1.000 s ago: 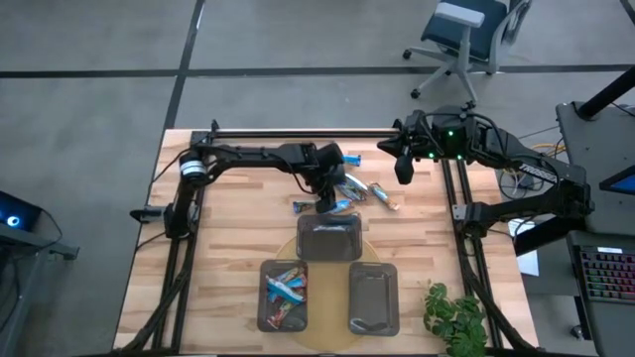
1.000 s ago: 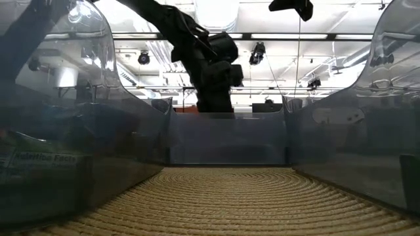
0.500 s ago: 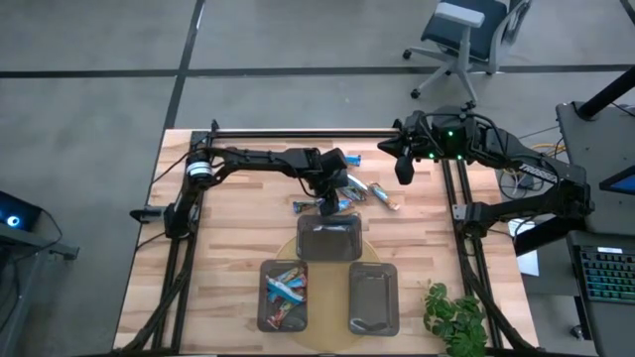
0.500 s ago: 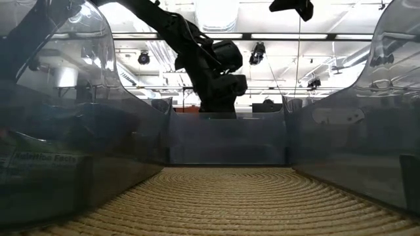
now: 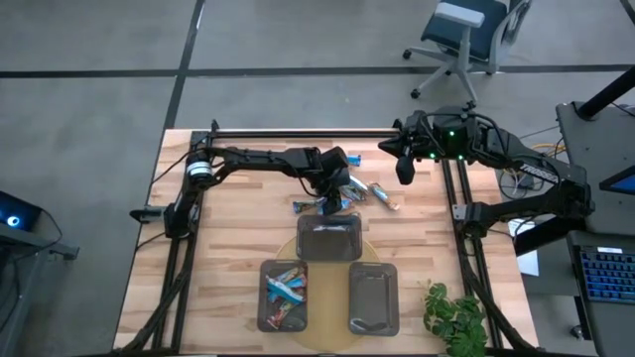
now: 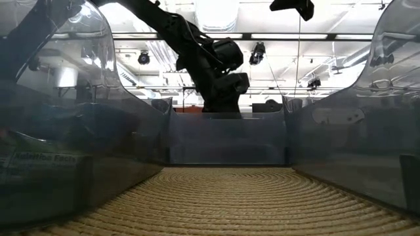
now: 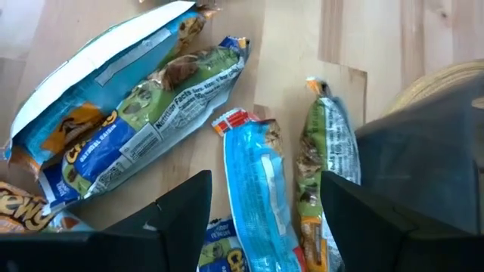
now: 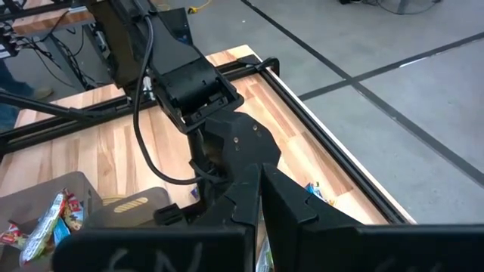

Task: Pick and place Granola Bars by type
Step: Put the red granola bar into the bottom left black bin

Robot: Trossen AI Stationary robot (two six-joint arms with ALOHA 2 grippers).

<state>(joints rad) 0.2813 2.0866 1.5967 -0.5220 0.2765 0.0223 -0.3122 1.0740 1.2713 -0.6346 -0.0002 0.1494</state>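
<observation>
Grey floor surrounds the pale wooden counter, with an office chair beyond its far edge and a small green plant at its near right corner.

On the counter we list, largest first: a round woven mat at the near middle, carrying three dark grey trays. The far tray and the near right tray look bare from above; the near left tray holds several Granola Bars, blue and mixed wrappers heaped together.

We count a loose cluster of Granola Bars lying on the bare wood just beyond the far tray, around the left arm's wrist. From the left wrist view they are shiny wrapped bars: a large blue-and-white wrapper with its flap opened, a green-and-blue bar touching it, a bright blue bar with a red end, and a green-brown bar just beside the blue one and close to the edge of a grey tray.

The left gripper hangs low over this cluster, jaws about half open and holding nothing, the blue bar with the red end lying between them.

The right gripper waits raised over the counter's far right corner, jaws closed together and empty.

From table height, the clear tray walls hide the bars; the left arm shows behind them, and the tip of the right gripper at the top edge.
</observation>
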